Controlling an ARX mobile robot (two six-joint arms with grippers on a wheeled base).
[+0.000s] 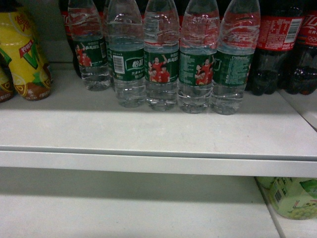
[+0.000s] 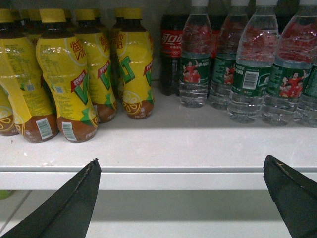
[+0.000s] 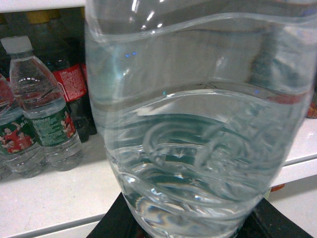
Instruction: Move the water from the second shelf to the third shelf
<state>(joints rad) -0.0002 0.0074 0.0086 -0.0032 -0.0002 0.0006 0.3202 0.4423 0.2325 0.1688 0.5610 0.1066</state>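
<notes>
Head view: a row of water bottles with green labels stands at the back of a white shelf, yellow tea bottles to the left and dark cola bottles to the right. A lower shelf shows beneath, with a pale green pack at its right edge. Neither arm appears here, so this view gives the layout only: the front strip of the upper shelf is bare, and the lower one has open room on its left and middle.

Left wrist view: the left gripper hangs just in front of the shelf lip, its jaws spread wide and grasping nothing. It is level with the edge, between the yellow tea bottles and the water row, touching neither. It seems idle; it should keep out of the carrying arm's path.

Right wrist view: a clear ribbed bottle fills the frame, its middle sitting between the dark jaws of the right gripper. The jaws appear clenched on this bottle, which is held in front of the shelf edge, off the shelf and apart from the other water bottles standing behind it.

The step in hand looks like the carry towards the target shelf. To do it well, hold the bottle upright, since the water will slosh and shift the load. Draw it straight back, clear of the lip, before changing height. Set it flat on bare shelf and only then let go.
</notes>
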